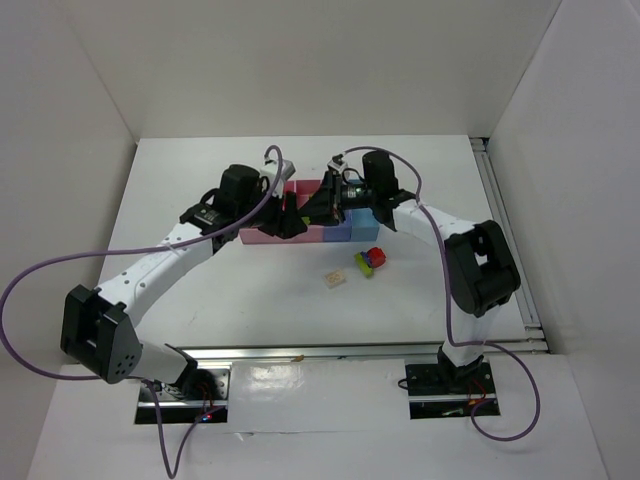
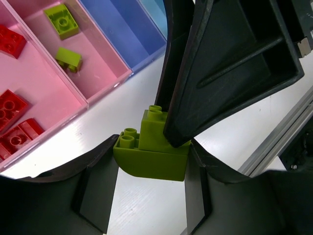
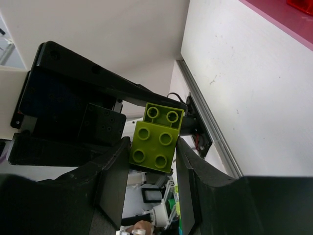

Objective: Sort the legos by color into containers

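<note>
- A lime green lego clump [image 2: 151, 156] is pinched between the fingers of the left gripper [image 2: 152, 164], just beside the containers [image 2: 110, 88].
- The same clump is also clamped by the right gripper [image 3: 155, 164].
- Red bricks [image 2: 12, 115] and lime bricks [image 2: 62, 20] are held in separate pink bins.
- A red-and-green clump [image 1: 370, 261] and a cream brick [image 1: 336, 279] are seen on the table [image 1: 260, 295].

I am holding the left arm [image 1: 160, 262] stretched forward and inward from its base, and the right arm [image 1: 478, 265] bent at the elbow and reaching leftward, so the two wrists are meeting head-on near the middle. The left gripper [image 2: 152, 164] is pinching the lower part of a lime green lego clump [image 2: 146, 147] between its fingers. The right gripper [image 3: 152, 164] is clamping the same clump from the opposite side — both sets of jaws are pressing tight on it.
</note>
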